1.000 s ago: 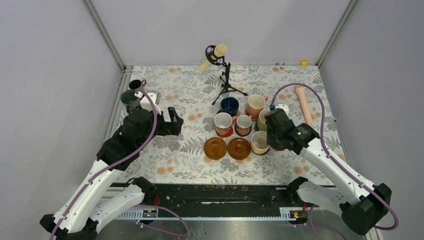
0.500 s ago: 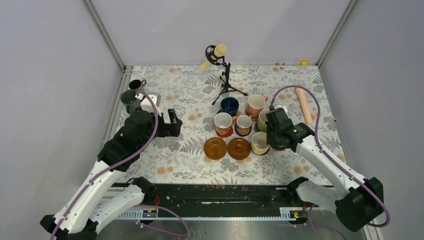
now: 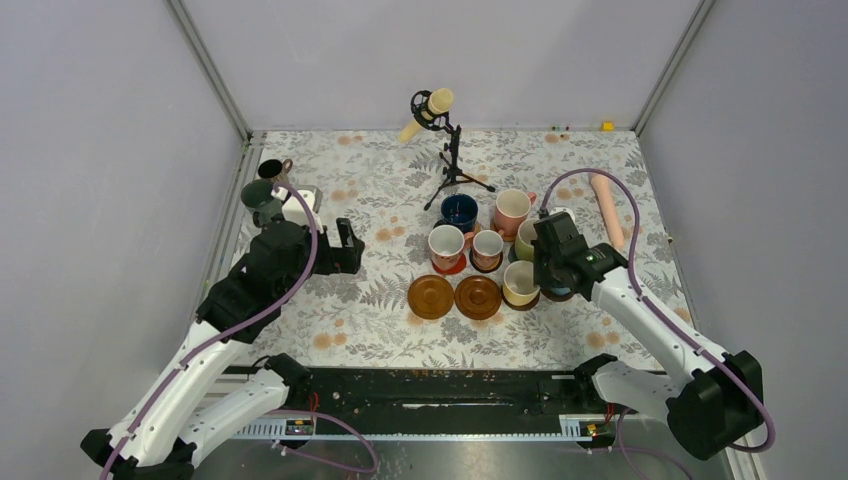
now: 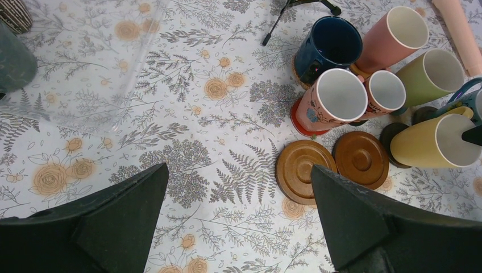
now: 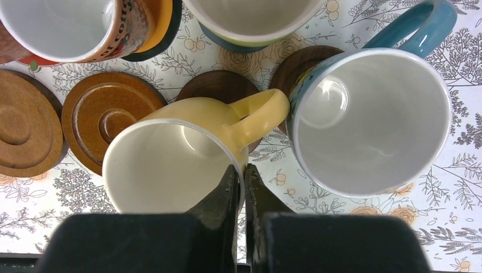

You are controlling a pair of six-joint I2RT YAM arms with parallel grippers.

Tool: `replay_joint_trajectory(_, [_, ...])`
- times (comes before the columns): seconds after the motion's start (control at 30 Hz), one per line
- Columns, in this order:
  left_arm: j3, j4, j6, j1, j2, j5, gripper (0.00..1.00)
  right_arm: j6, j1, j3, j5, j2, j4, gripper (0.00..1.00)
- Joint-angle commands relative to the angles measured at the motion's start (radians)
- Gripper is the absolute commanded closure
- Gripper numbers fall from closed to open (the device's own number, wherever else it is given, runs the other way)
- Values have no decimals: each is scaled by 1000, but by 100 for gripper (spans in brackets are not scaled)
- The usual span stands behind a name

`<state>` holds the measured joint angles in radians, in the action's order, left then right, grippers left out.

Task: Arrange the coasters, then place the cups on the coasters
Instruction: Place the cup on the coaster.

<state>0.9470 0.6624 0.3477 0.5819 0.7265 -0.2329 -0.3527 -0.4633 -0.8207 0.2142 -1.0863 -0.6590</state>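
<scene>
Yellow mug (image 5: pixel 170 165) rim pinched by closed right claw (image 5: pixel 242 170), plain only from its wrist, left claw (image 4: pixel 239 168) wide open, empty, over open tablecloth (image 4: pixel 170 114).

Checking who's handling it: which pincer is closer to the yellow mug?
Right. The right pincer is shut on the rim of the yellow mug; the left pincer hangs open far to its left in the top view.

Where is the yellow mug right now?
The yellow mug is right of centre in the top view, just right of the two bare wooden coasters; the right hand pinches its rim, and a blue mug stands beside it.
</scene>
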Motion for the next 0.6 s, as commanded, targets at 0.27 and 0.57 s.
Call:
replay_joint_trajectory(0.27, [-8,-44,-7,1,-6,-22,1,59,40,-26,-63,-28,93,100])
replay_joint_trajectory(0.57, [-8,-47,-4,1,-2,-23,1,92,43,-38,-28,-19,94,100])
